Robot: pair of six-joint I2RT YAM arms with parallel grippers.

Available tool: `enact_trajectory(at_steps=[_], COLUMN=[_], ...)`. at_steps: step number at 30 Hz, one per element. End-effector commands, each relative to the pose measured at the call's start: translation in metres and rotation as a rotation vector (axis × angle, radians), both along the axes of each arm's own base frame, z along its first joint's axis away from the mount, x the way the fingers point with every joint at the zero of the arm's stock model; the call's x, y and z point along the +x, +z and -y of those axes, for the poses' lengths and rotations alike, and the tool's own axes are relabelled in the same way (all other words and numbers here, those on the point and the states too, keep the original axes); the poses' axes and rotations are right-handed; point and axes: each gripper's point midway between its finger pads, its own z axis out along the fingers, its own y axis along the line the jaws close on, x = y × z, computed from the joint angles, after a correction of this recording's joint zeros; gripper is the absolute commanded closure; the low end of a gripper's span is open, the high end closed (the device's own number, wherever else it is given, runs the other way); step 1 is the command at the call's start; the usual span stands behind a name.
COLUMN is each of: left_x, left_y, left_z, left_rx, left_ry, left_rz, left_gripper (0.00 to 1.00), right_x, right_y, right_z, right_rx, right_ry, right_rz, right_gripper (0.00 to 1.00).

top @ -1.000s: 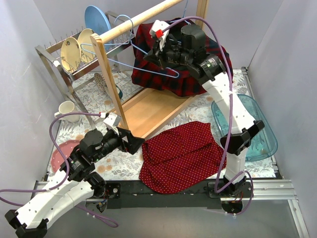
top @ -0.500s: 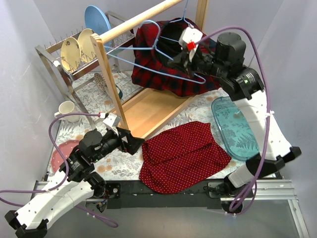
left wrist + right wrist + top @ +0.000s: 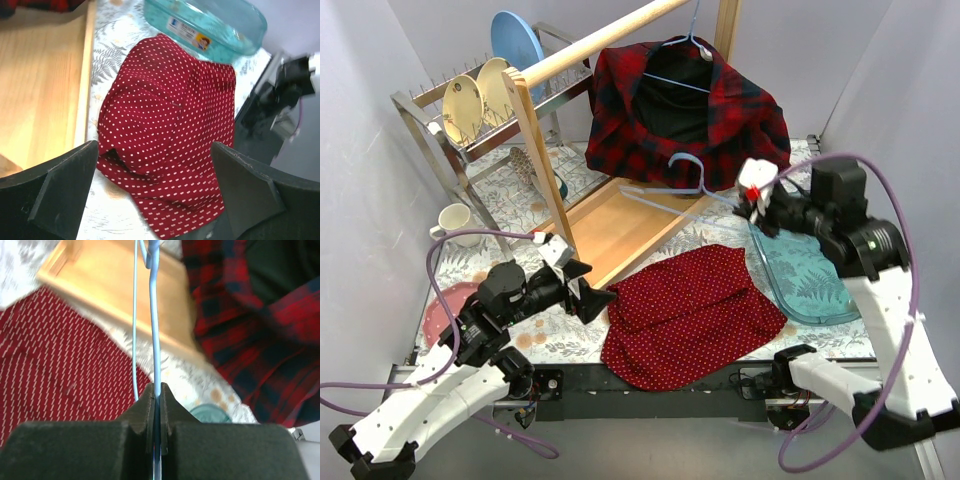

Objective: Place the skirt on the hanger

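Observation:
The red skirt with white dots (image 3: 690, 310) lies flat on the table near the front edge, also in the left wrist view (image 3: 165, 140) and the right wrist view (image 3: 55, 365). My right gripper (image 3: 752, 205) is shut on a thin light-blue hanger (image 3: 675, 190), holding it in the air above the skirt's far edge; its bar runs up between the jaws in the right wrist view (image 3: 154, 330). My left gripper (image 3: 588, 290) is open and empty, just left of the skirt, high over the table.
A wooden clothes rack (image 3: 610, 225) with a base board stands behind the skirt; a red plaid shirt (image 3: 690, 110) hangs on its rail. A teal tray (image 3: 800, 265) lies right of the skirt. A dish rack (image 3: 470, 110), a mug (image 3: 455, 220) and a pink plate (image 3: 438, 310) are at left.
My right arm has swung down and right, carrying the blue hanger off the rail and away from the plaid shirt, down toward the skirt. My left gripper has barely moved.

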Motion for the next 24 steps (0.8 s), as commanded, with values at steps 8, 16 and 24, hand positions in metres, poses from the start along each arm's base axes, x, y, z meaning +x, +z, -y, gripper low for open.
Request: enact_trajectory(at_steps=[8, 16, 24], left_x=[-0.024, -0.058, -0.063], left_y=[0.031, 0.027, 0.028], left_z=[0.015, 0.019, 0.01], left_rx=[0.157, 0.117, 0.105], left_ry=[-0.344, -0.513, -0.487], left_rz=[0.406, 0.408, 0.436], left_gripper=[0.03, 0.13, 0.13], right_x=[-0.126, -0.141, -0.113], right_y=[-0.095, -0.141, -0.179], right_z=[0.01, 0.005, -0.016], right_rx=[-0.13, -0.105, -0.024], right_ry=[0.414, 0.491, 0.456], right_rz=[-0.23, -0.372, -0.573], right_gripper=[0.99, 0.99, 0.99])
